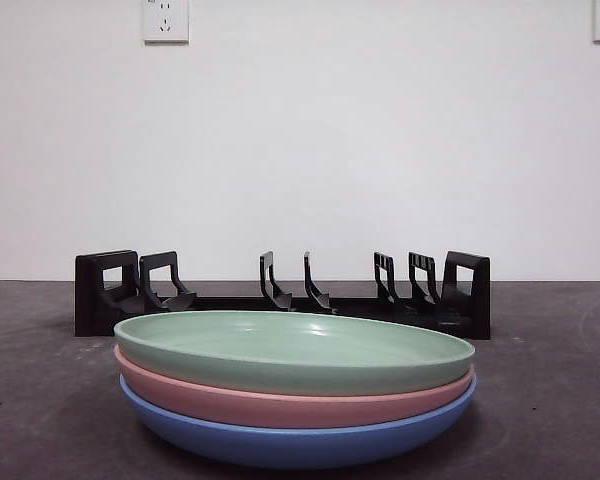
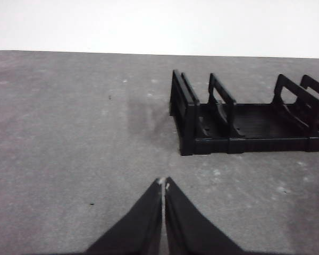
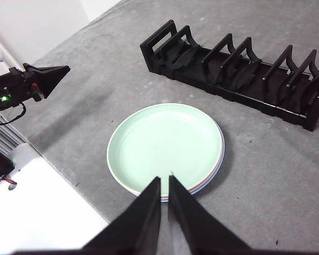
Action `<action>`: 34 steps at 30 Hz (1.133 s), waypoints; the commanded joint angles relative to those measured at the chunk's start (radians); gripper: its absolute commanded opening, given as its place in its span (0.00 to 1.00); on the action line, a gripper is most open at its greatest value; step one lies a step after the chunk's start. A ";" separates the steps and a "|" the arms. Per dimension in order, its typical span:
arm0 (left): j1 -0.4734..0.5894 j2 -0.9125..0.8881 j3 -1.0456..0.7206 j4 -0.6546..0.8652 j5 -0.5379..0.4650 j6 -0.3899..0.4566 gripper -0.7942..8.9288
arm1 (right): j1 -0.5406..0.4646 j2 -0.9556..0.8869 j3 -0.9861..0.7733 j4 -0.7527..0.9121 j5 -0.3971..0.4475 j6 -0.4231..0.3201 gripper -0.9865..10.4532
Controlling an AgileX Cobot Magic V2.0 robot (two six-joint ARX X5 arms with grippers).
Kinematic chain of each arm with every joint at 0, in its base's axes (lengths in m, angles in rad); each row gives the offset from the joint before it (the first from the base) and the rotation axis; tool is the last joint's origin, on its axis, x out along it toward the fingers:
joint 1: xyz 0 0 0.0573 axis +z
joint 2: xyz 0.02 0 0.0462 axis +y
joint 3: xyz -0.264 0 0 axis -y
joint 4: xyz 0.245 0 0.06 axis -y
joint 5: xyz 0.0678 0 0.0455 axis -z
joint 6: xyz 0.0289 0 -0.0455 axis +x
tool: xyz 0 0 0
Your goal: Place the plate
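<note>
You're looking at three stacked plates on the grey table [image 1: 40,400]: green plate [image 1: 295,350] on top, pink plate [image 1: 290,403] under it, blue plate [image 1: 300,440] at the bottom. The stack is sitting in front of the black dish rack [image 1: 280,295], apart from it, not touching. All rack slots are showing empty.

Right gripper [image 3: 165,180] is hovering above the stack, jaws nearly closed with only a thin slit between them, holding nothing. The near rim of the green plate [image 3: 165,146] is lying right under the tips; the rack [image 3: 239,69] is sitting well beyond the jaws, past the plates. Nothing is blocking the line from plates to rack.

Left gripper [image 2: 164,183] is hanging over bare table, jaws pressed together, gripping nothing. The end of the rack [image 2: 244,119] is standing ahead of its tips and off to one side. In the right wrist view that left gripper [image 3: 56,74] is showing off to the side, well apart from the plates.

Two wall sockets [image 1: 165,20] are sitting high on the white wall.
</note>
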 commanded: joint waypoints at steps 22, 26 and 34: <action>0.000 -0.002 -0.020 -0.008 -0.005 0.010 0.09 | 0.007 0.003 0.010 0.011 0.001 -0.003 0.11; 0.000 -0.002 -0.020 -0.008 -0.005 0.010 0.09 | -0.023 -0.003 0.006 0.012 -0.005 -0.003 0.11; 0.000 -0.002 -0.020 -0.008 -0.005 0.010 0.09 | -0.273 -0.074 -0.155 0.224 0.163 -0.130 0.11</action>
